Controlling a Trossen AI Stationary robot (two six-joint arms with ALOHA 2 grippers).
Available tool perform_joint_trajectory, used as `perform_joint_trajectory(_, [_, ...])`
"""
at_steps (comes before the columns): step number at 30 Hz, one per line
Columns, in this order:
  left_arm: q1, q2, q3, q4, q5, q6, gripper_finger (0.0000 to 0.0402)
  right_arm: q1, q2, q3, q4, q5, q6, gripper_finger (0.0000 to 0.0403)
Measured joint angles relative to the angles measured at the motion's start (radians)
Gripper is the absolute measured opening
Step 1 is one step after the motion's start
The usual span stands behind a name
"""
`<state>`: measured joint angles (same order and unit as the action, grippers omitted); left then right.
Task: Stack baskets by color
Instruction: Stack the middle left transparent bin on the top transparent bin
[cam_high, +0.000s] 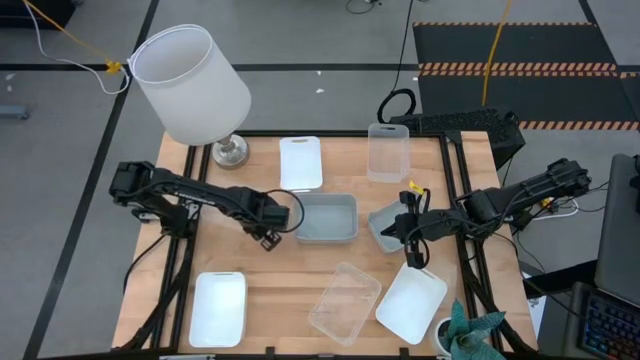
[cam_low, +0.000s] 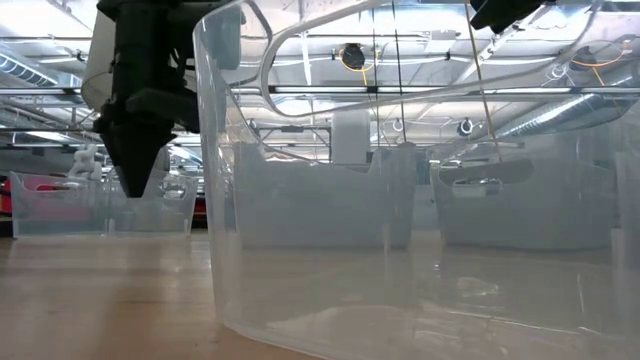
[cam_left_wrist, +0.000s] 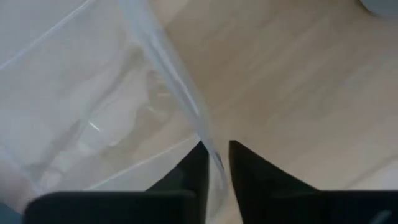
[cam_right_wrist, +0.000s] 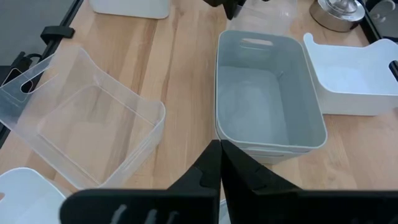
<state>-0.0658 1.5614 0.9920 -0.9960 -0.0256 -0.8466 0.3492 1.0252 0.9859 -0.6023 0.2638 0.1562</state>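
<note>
My left gripper (cam_high: 270, 240) points down at the table's middle left, shut on the wall of a clear basket (cam_left_wrist: 93, 112). That basket shows faintly in the low view (cam_low: 60, 205), beside a grey-blue basket (cam_high: 326, 217). My right gripper (cam_right_wrist: 219, 148) hangs shut and empty above a second grey-blue basket (cam_high: 383, 228). A white basket (cam_high: 300, 162) and a clear one (cam_high: 388, 152) lie at the far side. Along the near edge rest two white baskets (cam_high: 218, 308) (cam_high: 410, 303) with another clear one (cam_high: 345, 300) between them. My left gripper pinches the clear basket's thin side wall at its rim (cam_left_wrist: 208, 142), one finger inside the basket and one outside. The fingers come from above, pointing down. The basket stands upright, and in the low view its bottom looks to be on the table.
A lamp with a big white shade (cam_high: 190, 85) stands at the far left corner. A potted plant (cam_high: 470, 335) sits at the near right corner. Bare wood (cam_high: 260, 275) lies between the left gripper and the near baskets.
</note>
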Motion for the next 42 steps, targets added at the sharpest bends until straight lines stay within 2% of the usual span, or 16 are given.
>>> perform_joint_trajectory(4, [0.0,-0.001,0.0,-0.004,0.039,0.096,0.001,0.0,0.0,0.0,0.001,0.001,-0.004,0.0])
perform_joint_trajectory(11, [-0.025,-0.005,0.006,-0.067,0.051,0.128,0.0008,-0.001,0.029,0.0,0.055,0.026,-0.045,0.0])
perform_joint_trajectory(14, [-0.044,-0.005,0.033,-0.131,0.052,0.114,0.0008,-0.001,0.05,0.0,0.086,0.025,-0.07,0.0])
perform_joint_trajectory(20, [-0.095,-0.005,0.099,-0.153,0.042,0.111,0.0006,-0.001,0.085,0.0,0.134,0.024,-0.116,0.0])
perform_joint_trajectory(27, [-0.172,-0.005,0.201,-0.252,-0.035,0.085,0.0008,-0.003,0.1,0.0,0.143,0.024,-0.129,0.0])
perform_joint_trajectory(35, [-0.216,-0.005,0.356,-0.436,-0.028,0.221,0.0007,-0.003,0.1,0.0,0.163,0.024,-0.119,0.0])
perform_joint_trajectory(42, [-0.219,-0.006,0.486,-0.525,-0.04,0.437,0.0006,-0.003,0.1,0.0,0.175,0.024,-0.116,0.0])
